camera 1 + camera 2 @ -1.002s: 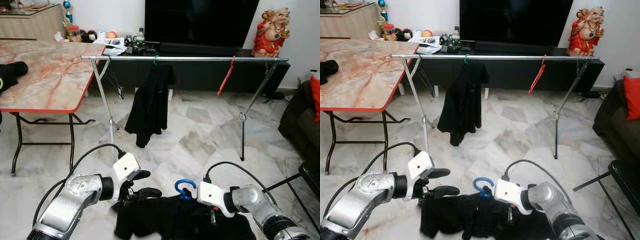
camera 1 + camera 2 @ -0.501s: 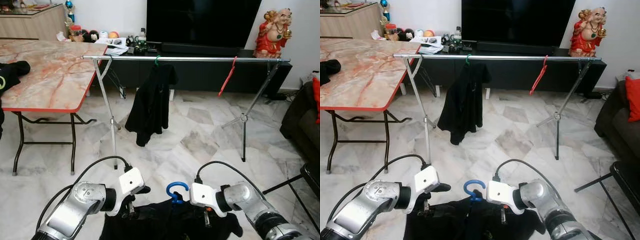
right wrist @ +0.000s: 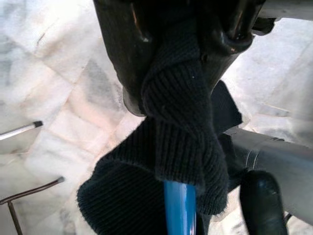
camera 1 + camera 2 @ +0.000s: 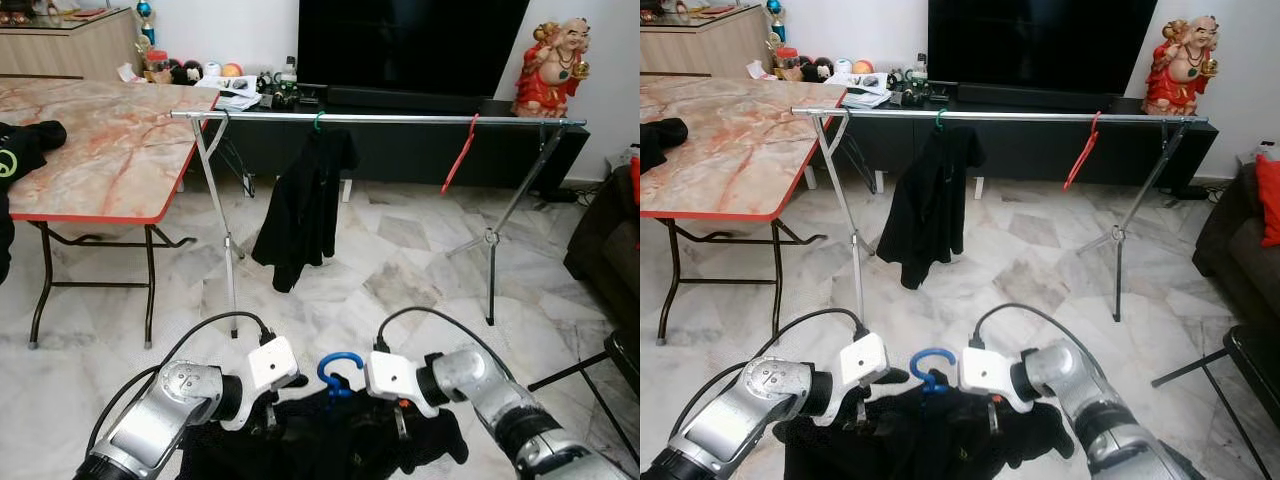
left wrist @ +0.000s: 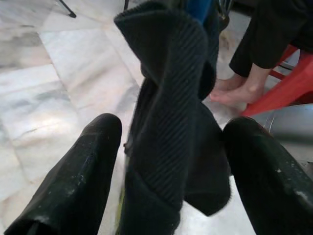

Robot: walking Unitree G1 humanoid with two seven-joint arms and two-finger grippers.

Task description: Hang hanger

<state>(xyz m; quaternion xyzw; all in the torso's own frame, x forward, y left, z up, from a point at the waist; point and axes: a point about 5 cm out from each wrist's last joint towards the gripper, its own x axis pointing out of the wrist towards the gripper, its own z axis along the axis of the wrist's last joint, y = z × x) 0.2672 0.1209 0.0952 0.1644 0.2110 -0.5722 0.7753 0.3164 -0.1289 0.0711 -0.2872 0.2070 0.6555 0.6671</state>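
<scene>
The blue hanger, carrying a black knitted garment, is held low in front of the robot, well short of the clothes rail that spans the room ahead; the hanging itself is not yet done. The right gripper is clamped on the garment and hanger at the shoulder, as the right wrist view shows ribbed cloth pinched between its fingers with the blue hanger stem emerging below. The left gripper stands beside the hook on the other side; its fingers are spread wide apart with a fold of the garment hanging between them, apparently touching neither, so it holds nothing. On the rail, a black garment already hangs from a green hanger towards the left end, and a bare red hanger hangs towards the right end; the stretch of rail between these two is free. A marble-topped table stands to the left with dark clothing at its left edge. Judged remaining: close the distance to the rail, raise the blue hook above it, set it over the bar, and release.
</scene>
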